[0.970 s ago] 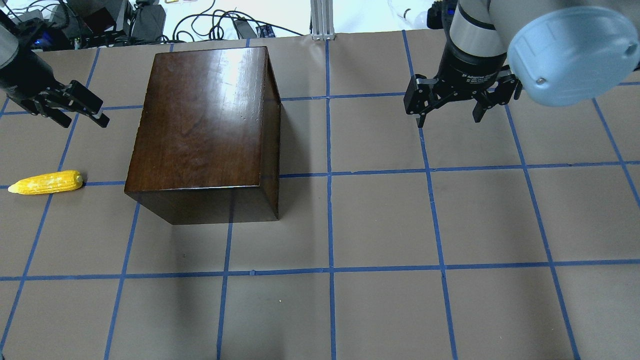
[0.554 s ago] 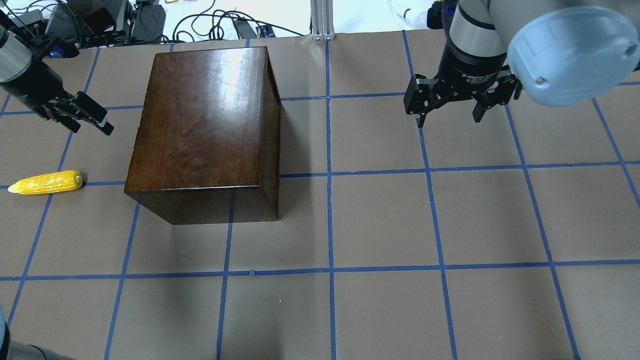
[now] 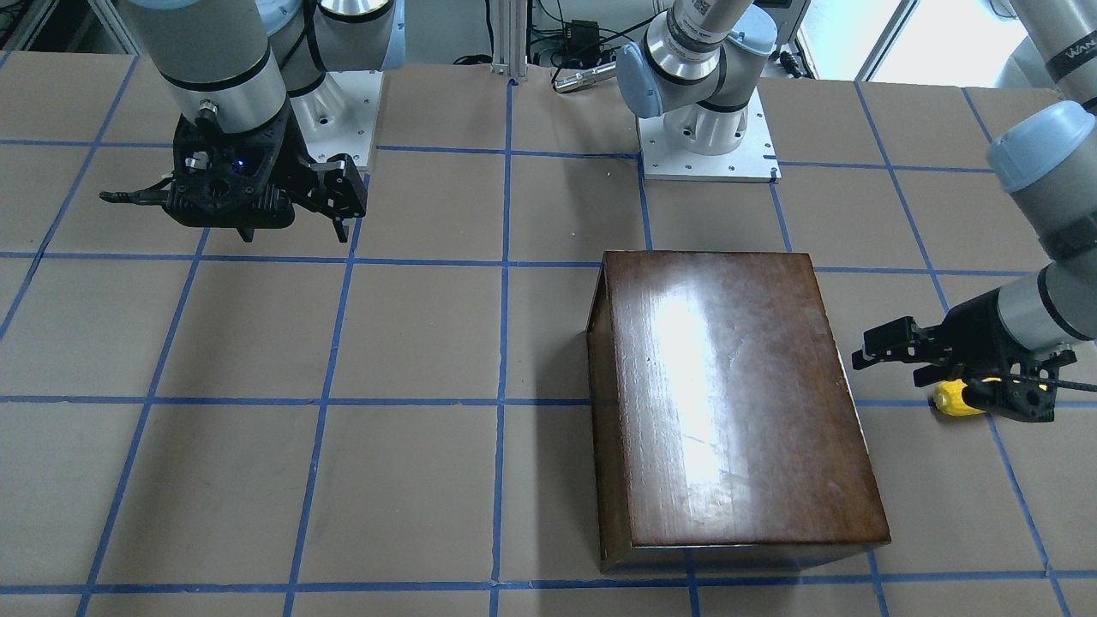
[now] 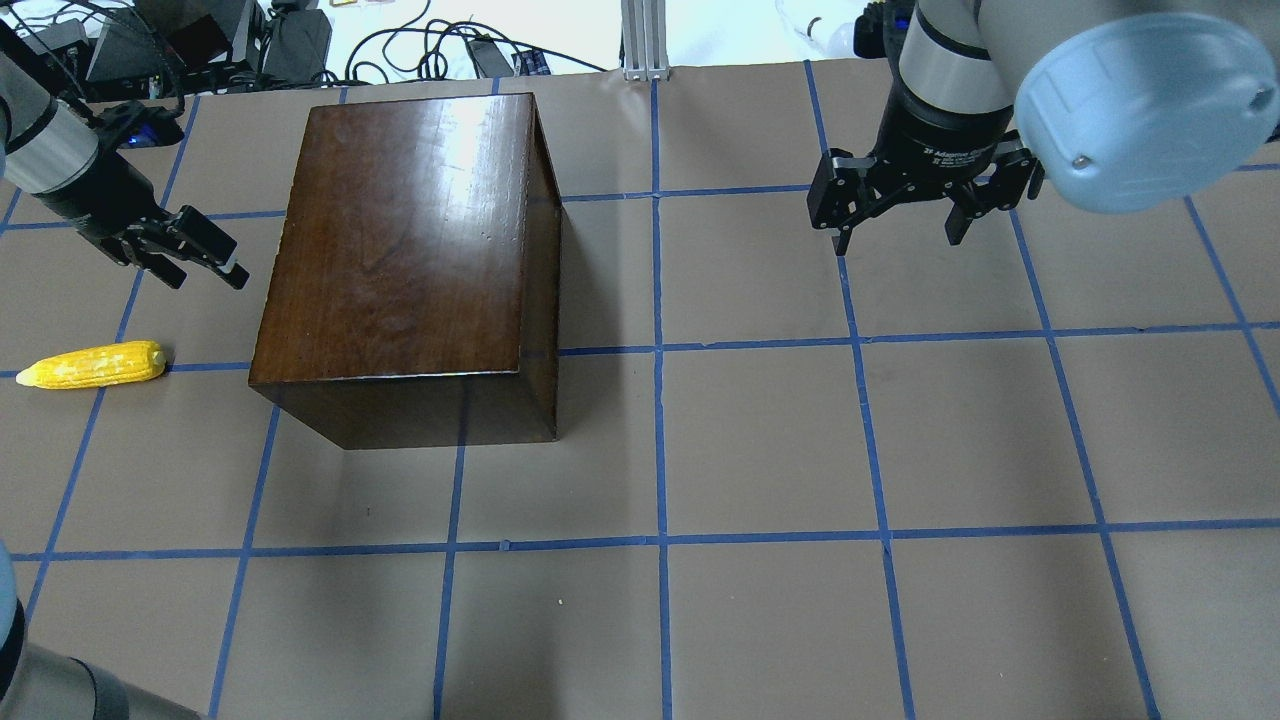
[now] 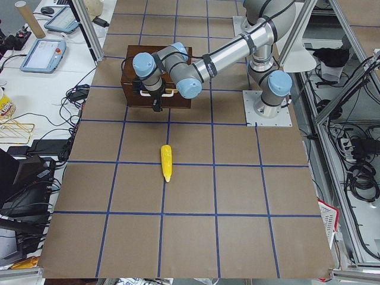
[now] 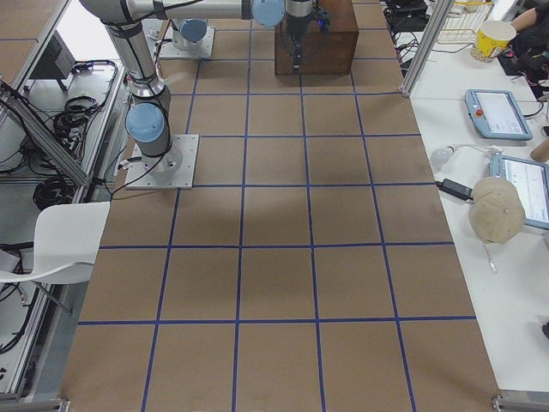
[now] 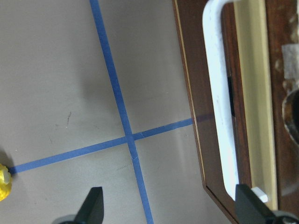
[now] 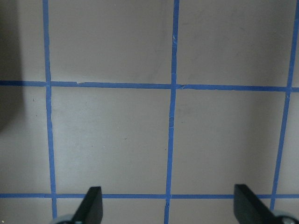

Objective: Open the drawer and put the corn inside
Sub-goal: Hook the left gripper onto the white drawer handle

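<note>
Drawer (image 7: 198, 84) is seen shut in the box (image 4: 400, 230). Its white handle (image 7: 219, 93) is faced by the left gripper (image 4: 205, 268), jaws spread, nothing held. Corn (image 4: 92, 365) is found on the table near the box. Right gripper (image 4: 897, 240), jaws spread, is parked well apart. Risk judged: if the handle is clipped off-square, the box may be dragged instead.

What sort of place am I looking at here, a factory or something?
Probably a robotics research lab: left arm and right arm bolted to a tape-gridded table, control tablets and cables alongside, corn as prop.
</note>
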